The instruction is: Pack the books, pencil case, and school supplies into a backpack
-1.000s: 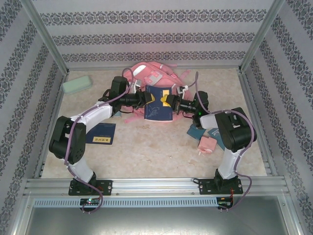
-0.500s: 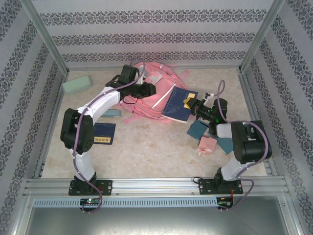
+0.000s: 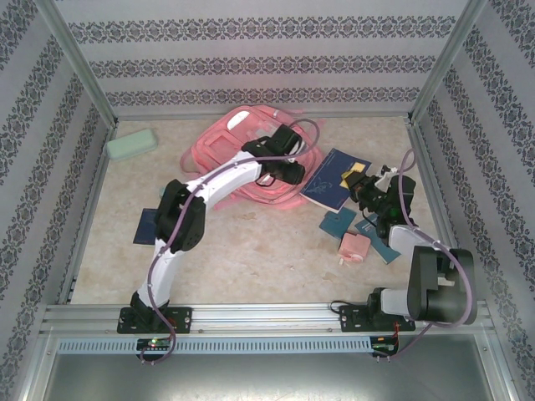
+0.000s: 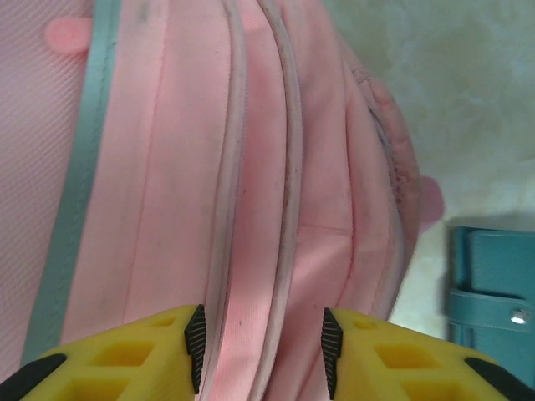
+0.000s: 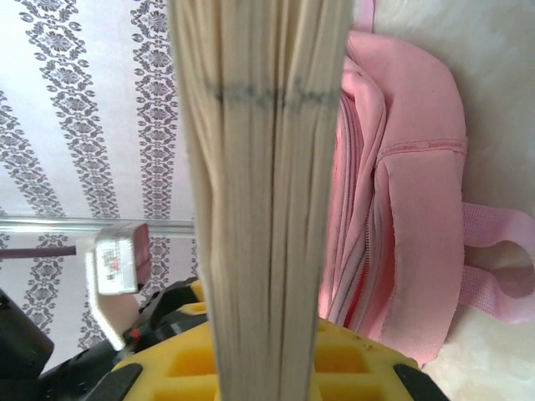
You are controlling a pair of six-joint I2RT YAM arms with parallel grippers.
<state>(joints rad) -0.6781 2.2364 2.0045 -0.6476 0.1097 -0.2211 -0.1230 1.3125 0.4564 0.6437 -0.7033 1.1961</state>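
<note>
The pink backpack [image 3: 219, 150] lies flat at the back middle of the table. My left gripper [image 3: 292, 174] hovers over its right edge, jaws open, with pink fabric and zipper seams [image 4: 259, 251] below the gap of the left gripper [image 4: 261, 355]. My right gripper [image 3: 359, 179] is shut on a navy book [image 3: 330, 180] to the right of the backpack; its page edge [image 5: 263, 167] stands upright between the jaws. A second navy book [image 3: 145, 226] lies at the left, partly under my left arm. The mint pencil case [image 3: 131, 144] rests at the far left. A pink block [image 3: 354, 246] and teal pads [image 3: 337, 221] lie at the right.
Metal frame posts and patterned walls close in the table on three sides. A teal pad [image 4: 493, 288] lies close to the backpack's edge in the left wrist view. Bare tabletop [image 3: 259, 251] stretches along the front between the arms.
My left arm has swung right across the backpack and its jaws have widened. The right gripper has drawn the navy book rightward, off the backpack. The backpack now lies flatter.
</note>
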